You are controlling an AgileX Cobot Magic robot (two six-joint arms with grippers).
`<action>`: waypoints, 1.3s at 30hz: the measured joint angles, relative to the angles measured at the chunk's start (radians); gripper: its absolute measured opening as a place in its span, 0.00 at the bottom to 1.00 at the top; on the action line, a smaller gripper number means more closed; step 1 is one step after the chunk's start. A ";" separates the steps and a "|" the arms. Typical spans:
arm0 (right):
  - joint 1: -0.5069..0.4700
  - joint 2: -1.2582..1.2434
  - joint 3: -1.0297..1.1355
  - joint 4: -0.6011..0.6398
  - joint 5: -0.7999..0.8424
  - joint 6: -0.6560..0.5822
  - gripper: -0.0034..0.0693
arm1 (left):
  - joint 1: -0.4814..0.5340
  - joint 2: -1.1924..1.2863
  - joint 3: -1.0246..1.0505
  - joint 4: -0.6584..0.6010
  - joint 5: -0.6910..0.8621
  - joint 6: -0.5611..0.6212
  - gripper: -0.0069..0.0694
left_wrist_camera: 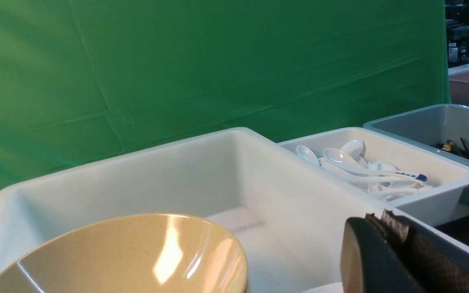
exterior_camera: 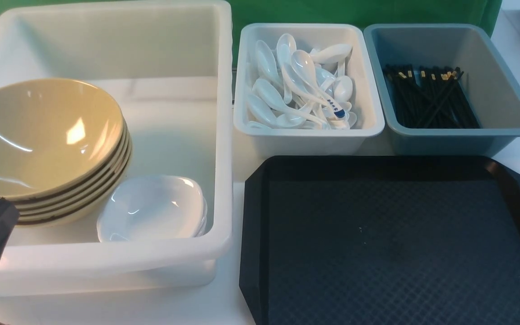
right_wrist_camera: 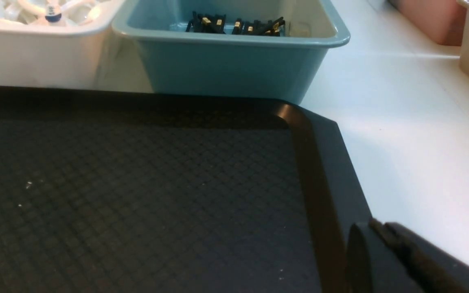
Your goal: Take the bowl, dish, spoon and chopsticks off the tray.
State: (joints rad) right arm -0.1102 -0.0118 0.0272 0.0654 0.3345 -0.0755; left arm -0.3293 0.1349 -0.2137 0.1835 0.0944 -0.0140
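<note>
Both of my grippers are shut and empty: my left gripper [left_wrist_camera: 385, 221] hangs low over the near corner of the big white tub [exterior_camera: 224, 135], my right gripper [right_wrist_camera: 381, 230] over the right rim of the tray [exterior_camera: 251, 216], its jaws pressed together as far as the wrist view lets me judge. Farthest left, the bowl [exterior_camera: 39, 135] tops a tilted stack of like bowls inside that tub; it looks heavy, glossy and slippery, so I would pinch its rim rather than its curved wall. Just beside it sits the dish [exterior_camera: 151, 207], small, white and brittle, nested on others; its thin edge is the place to grip. Next comes the white bin [exterior_camera: 242, 122], where the spoon [exterior_camera: 332, 107] lies on top of plain spoons, light, slick and best caught across the handle. In the blue-grey bin [exterior_camera: 508, 81] on the right lie the chopsticks [exterior_camera: 427, 97], thin, stiff and prone to roll; I cannot single out a pair. Nearest me, the tray carries nothing, so clearing seems finished.
</note>
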 joint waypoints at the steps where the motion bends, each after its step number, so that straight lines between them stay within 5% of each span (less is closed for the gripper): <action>1: 0.000 0.000 0.000 0.000 0.000 0.000 0.13 | 0.001 -0.001 0.001 0.004 0.001 0.002 0.08; 18: 0.000 0.000 0.000 0.000 0.000 0.000 0.15 | 0.267 -0.148 0.087 -0.085 0.370 -0.091 0.08; 25: 0.000 0.000 0.000 0.000 0.000 0.000 0.15 | 0.361 -0.148 0.208 -0.237 0.315 0.039 0.08; 39: 0.000 0.000 0.000 -0.001 0.000 0.000 0.17 | 0.346 -0.149 0.237 -0.251 0.227 0.039 0.08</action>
State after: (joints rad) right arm -0.1102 -0.0118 0.0272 0.0641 0.3345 -0.0755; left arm 0.0170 -0.0141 0.0231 -0.0678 0.3215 0.0247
